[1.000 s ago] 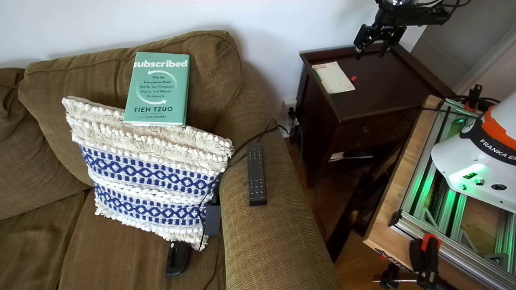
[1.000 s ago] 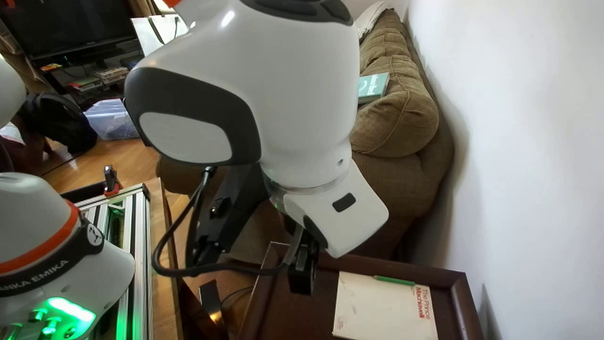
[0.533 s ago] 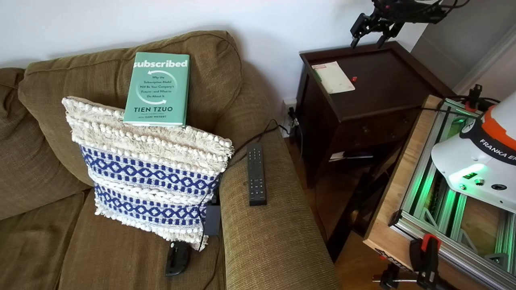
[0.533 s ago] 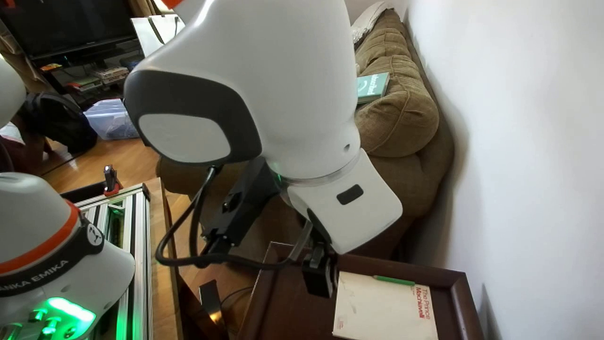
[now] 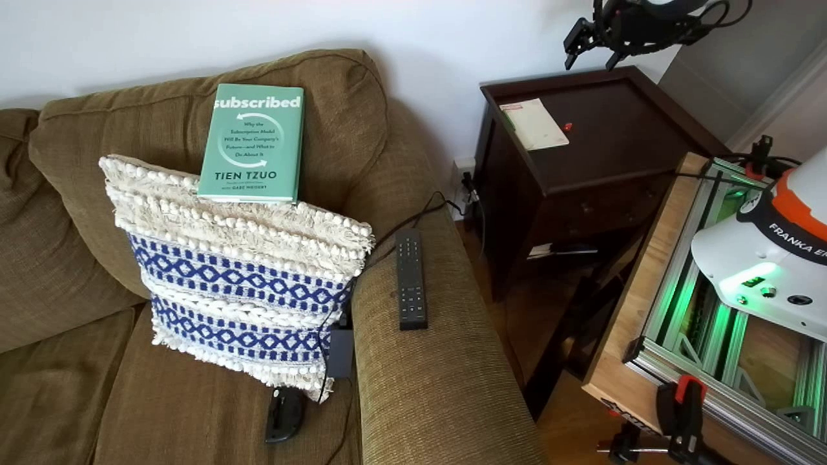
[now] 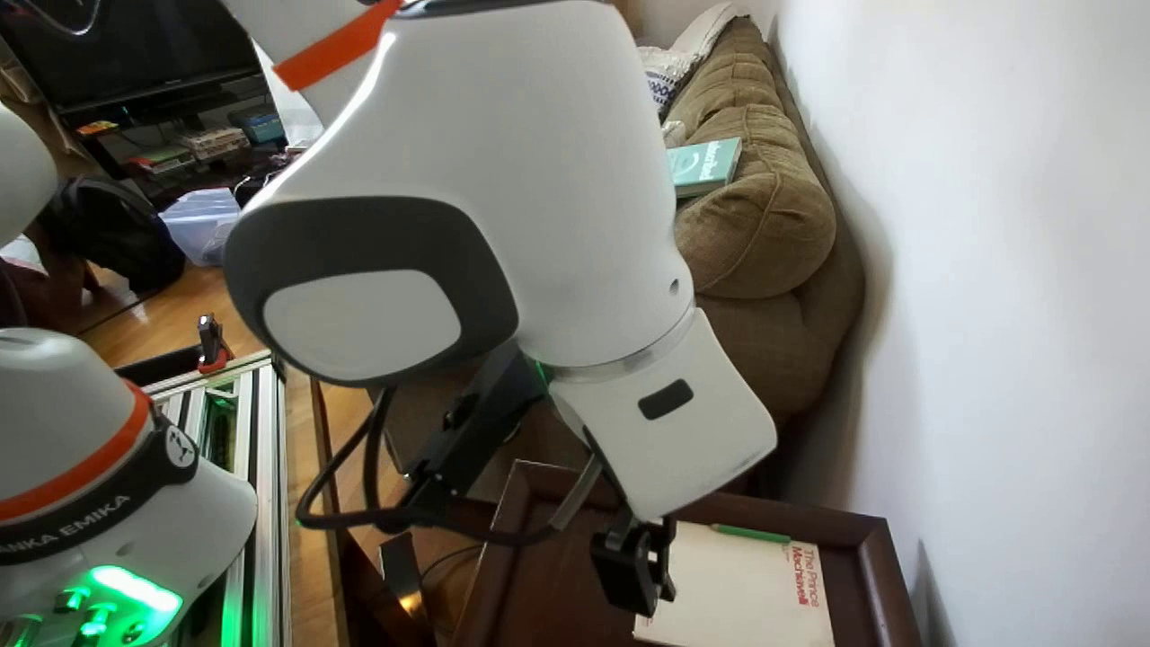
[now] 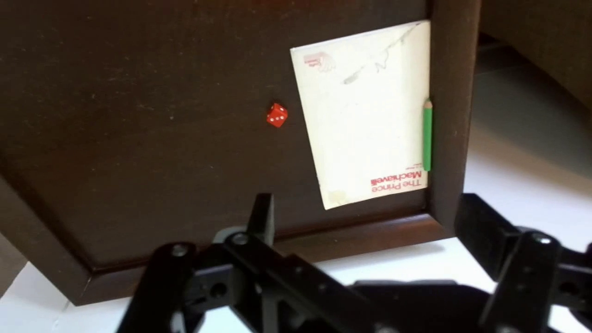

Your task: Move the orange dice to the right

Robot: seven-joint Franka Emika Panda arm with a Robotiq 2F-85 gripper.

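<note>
In the wrist view, one dark side table (image 7: 138,157) is seen from above. On it, one orange-red die (image 7: 277,115) is placed in the upper middle of the frame, just left of, and apart from, one pale book (image 7: 365,120). One green pencil (image 7: 428,138) is laid along the book's right edge. The one pincer (image 7: 365,208) is seen at the bottom of the frame, its two fingers (image 7: 261,216) spread well apart; the die is shown higher in the frame than both. In an exterior view, one sofa (image 5: 446,394) is shown at left and centre, with one cushion (image 5: 245,278), one green book (image 5: 252,142) and, on its arm, one remote (image 5: 411,284).
</note>
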